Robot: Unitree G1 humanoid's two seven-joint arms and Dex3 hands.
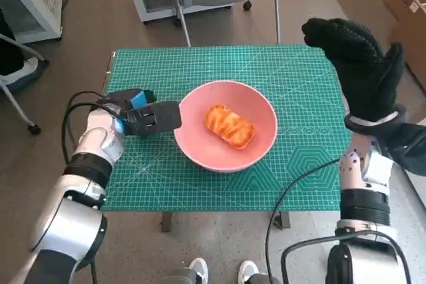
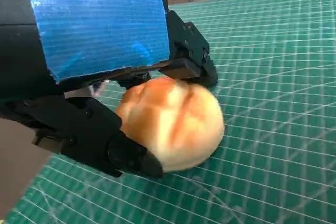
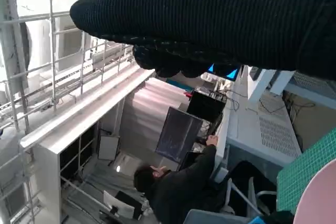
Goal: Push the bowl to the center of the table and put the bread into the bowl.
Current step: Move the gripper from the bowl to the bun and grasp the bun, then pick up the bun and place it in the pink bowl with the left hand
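Pink plastic bowl [image 1: 194,154] is sitting at the middle of the bench, on the green cutting mat [image 1: 299,157] that is covering the benchtop. A glazed golden bread [image 1: 229,126] is lying inside the bowl, tilted along its floor.

The left hand [image 1: 143,118] is resting low on the mat just beside the bowl's left rim. In the left wrist view its black fingers [image 2: 189,51] are closing on a round bread roll [image 2: 170,121] that is sitting on the mat, one finger touching it from above and another from below. The head view is not showing this roll.

The right hand [image 1: 359,64] is hovering raised over the right edge of the bench, its gloved fingers extended and holding nothing. A person [image 3: 178,187] is sitting at a monitor in the right wrist view.
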